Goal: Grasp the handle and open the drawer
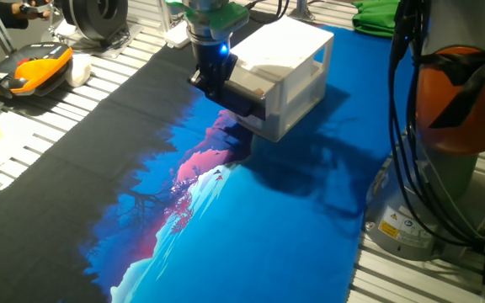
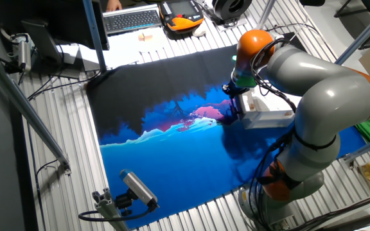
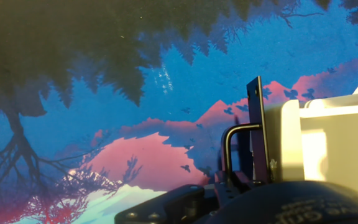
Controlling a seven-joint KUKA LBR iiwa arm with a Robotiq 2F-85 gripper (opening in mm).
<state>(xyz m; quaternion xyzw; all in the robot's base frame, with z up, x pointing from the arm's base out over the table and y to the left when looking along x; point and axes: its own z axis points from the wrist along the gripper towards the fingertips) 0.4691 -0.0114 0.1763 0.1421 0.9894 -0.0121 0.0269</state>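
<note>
The white cabinet (image 1: 297, 50) stands at the far side of the printed mat; it also shows in the other fixed view (image 2: 266, 118). Its drawer (image 1: 247, 84) sticks out a little towards the mat. The black bar handle (image 1: 242, 104) runs along the drawer's front. My gripper (image 1: 213, 87) comes down from above at the handle's left end. In the hand view the handle (image 3: 227, 149) runs down between my dark fingers (image 3: 166, 205), with the white drawer (image 3: 322, 143) to its right. The jaws look closed around the bar. My gripper hides only part of the handle in the other fixed view.
The blue, pink and black mat (image 1: 268, 227) covers the table. An orange and black device (image 1: 32, 67) lies at the back left. Green cloth (image 1: 386, 17) lies behind the cabinet. The robot base (image 1: 453, 126) stands at the right. A keyboard (image 2: 130, 19) and a camera mount (image 2: 137, 189) sit off the mat.
</note>
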